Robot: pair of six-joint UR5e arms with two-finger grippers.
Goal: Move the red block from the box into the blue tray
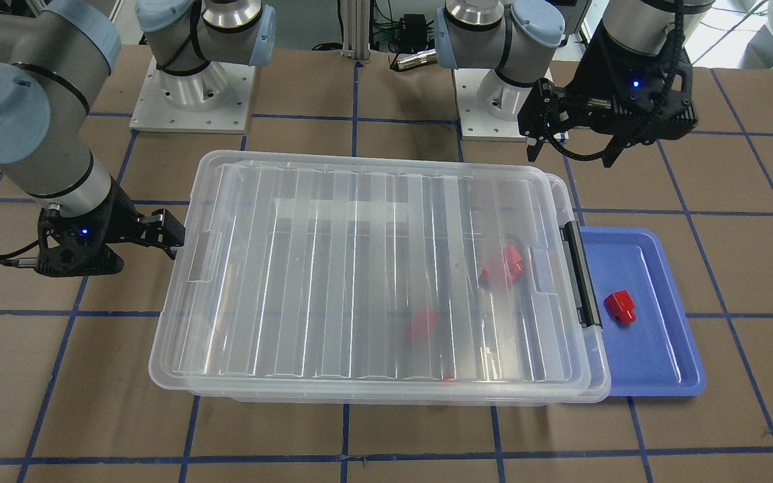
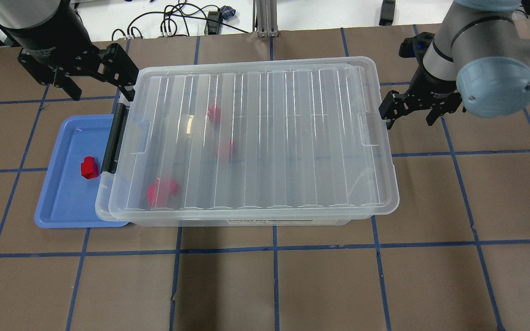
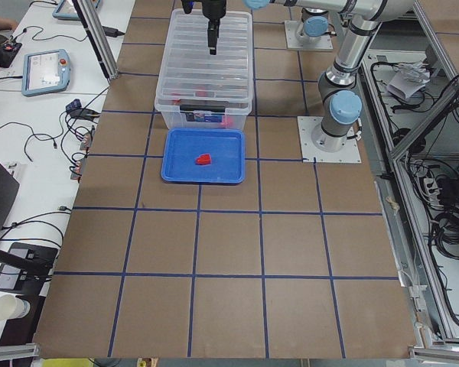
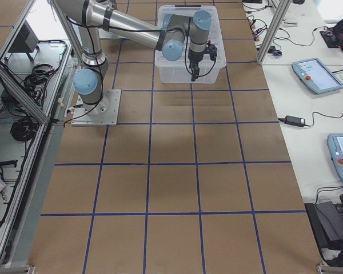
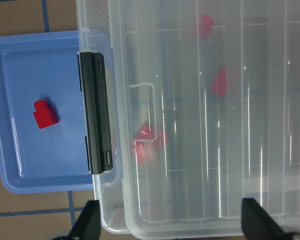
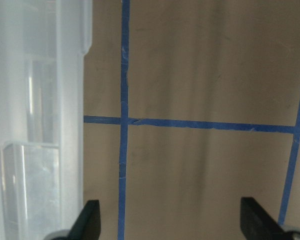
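Note:
One red block [image 2: 89,167] lies in the blue tray [image 2: 62,207], also seen in the front view [image 1: 620,306] and the left wrist view [image 5: 44,113]. Several more red blocks [image 2: 161,191] show blurred through the lid of the clear box [image 2: 269,138], which is on. The box's black latch handle [image 2: 113,140] overhangs the tray's edge. My left gripper [image 2: 101,92] is open and empty, hovering above the latch end of the box. My right gripper [image 2: 407,120] is open and empty, raised well above the table by the box's other end, apart from it.
The tray [image 1: 661,362] butts against the box [image 1: 359,268] and sits partly under its rim. Brown table paper with blue tape lines surrounds them. Both arm bases [image 1: 192,94] stand at the table's robot side.

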